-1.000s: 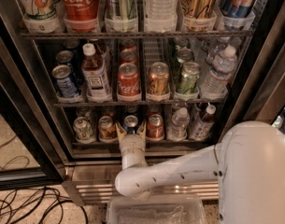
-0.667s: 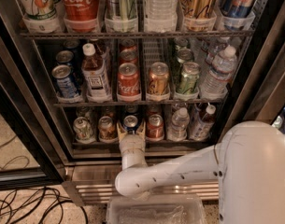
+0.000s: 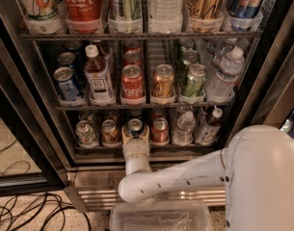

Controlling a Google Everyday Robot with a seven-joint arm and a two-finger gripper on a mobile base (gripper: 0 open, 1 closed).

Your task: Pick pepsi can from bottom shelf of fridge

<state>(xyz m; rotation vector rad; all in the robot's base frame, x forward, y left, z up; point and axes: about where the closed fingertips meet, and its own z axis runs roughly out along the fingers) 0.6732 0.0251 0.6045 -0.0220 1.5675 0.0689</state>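
The fridge (image 3: pixel 265 76) stands open in front of me, its racks full of drinks. The pepsi can (image 3: pixel 135 125), dark blue with a silver top, stands at the front middle of the bottom shelf (image 3: pixel 151 149). My gripper (image 3: pixel 135 133) reaches in from below on the white arm (image 3: pixel 175 177). Its pale fingers (image 3: pixel 125 134) stand against both sides of the can, shut on it. The can's lower half is hidden behind the gripper.
On the bottom shelf a bronze can (image 3: pixel 109 132) stands just left of the pepsi can and a red Coca-Cola can (image 3: pixel 159 130) just right, then water bottles (image 3: pixel 185 127). The middle rack (image 3: pixel 146 105) hangs close above. A clear tub (image 3: pixel 158 218) and cables (image 3: pixel 31 211) lie on the floor.
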